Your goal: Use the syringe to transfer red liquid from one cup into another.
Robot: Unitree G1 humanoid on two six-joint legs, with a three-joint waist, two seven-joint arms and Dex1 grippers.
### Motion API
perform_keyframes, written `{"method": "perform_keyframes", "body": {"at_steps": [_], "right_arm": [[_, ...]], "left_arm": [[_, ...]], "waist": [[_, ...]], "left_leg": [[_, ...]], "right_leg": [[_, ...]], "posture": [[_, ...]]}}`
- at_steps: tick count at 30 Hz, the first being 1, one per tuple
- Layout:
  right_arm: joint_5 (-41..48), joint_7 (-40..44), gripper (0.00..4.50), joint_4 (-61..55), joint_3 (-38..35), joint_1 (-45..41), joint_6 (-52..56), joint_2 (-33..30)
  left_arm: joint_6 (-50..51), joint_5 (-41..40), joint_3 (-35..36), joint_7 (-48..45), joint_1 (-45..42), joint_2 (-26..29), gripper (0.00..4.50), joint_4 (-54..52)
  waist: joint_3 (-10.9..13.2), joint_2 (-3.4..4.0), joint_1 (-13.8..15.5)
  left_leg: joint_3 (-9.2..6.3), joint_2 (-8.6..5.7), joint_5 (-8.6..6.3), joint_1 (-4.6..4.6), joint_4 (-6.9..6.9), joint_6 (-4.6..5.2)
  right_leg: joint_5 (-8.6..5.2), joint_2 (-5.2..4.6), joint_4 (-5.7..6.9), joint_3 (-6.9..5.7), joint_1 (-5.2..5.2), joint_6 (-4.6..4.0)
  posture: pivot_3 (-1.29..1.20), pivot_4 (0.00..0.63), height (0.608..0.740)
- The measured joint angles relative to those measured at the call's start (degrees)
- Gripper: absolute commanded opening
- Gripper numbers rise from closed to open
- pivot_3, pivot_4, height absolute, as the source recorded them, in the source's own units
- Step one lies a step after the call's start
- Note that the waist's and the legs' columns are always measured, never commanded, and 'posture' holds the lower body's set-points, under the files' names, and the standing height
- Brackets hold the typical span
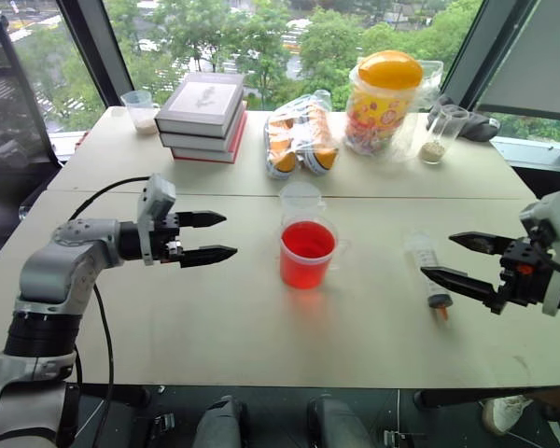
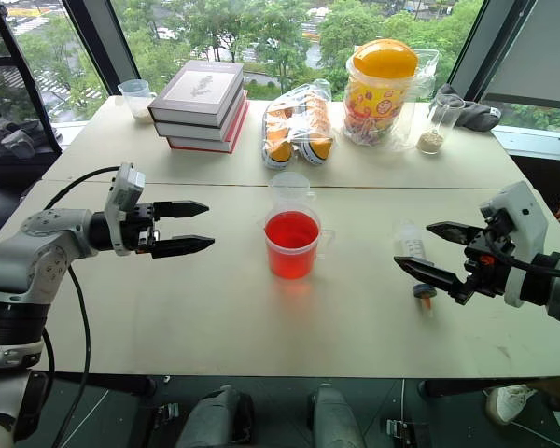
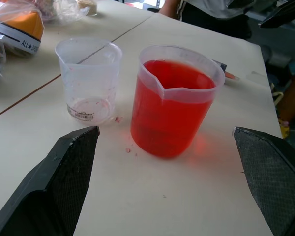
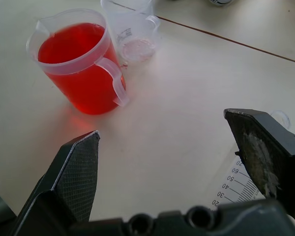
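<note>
The wide handled cup of red liquid stands mid-table. Just behind it stands the smaller colourless cup, with only a faint residue at its bottom. To the right of the cups the syringe lies flat on the table, its orange tip towards the near edge. My left gripper hovers open to the left of the red cup, pointing at it, holding nothing. My right gripper is open well above the syringe, with the printed barrel below its fingers and nothing held.
Along the far edge are a small cup of white powder, a stack of books, a bag of shoes, a yellow-lidded jar and a tall glass of grains. A person stands beyond the table's right end.
</note>
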Motion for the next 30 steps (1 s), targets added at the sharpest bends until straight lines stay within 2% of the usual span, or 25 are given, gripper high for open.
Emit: {"method": "perform_keyframes", "body": {"at_steps": [24,30], "right_arm": [[-0.98,-1.56,4.45,-0.65,0.11,0.33,0.44,2.37],[0.44,-5.26,4.45,1.66,1.45,-4.61,3.61,3.21]], "left_arm": [[0.02,-1.09,-1.15,0.5,-0.01,0.05,4.5,-0.3],[0.04,-1.11,-1.33,0.59,0.04,0.08,4.5,-1.39]], "waist": [[0.0,0.0,0.0],[0.0,0.0,-0.11]], "left_leg": [[0.01,0.0,0.0,0.0,0.0,0.0],[0.01,0.0,0.0,0.01,0.0,0.0]], "right_leg": [[0.0,0.0,0.0,0.0,0.0,0.0],[0.0,0.0,0.0,0.01,0.0,0.0]], "posture": [[0.0,0.15,0.74],[0.0,0.15,0.74]]}}
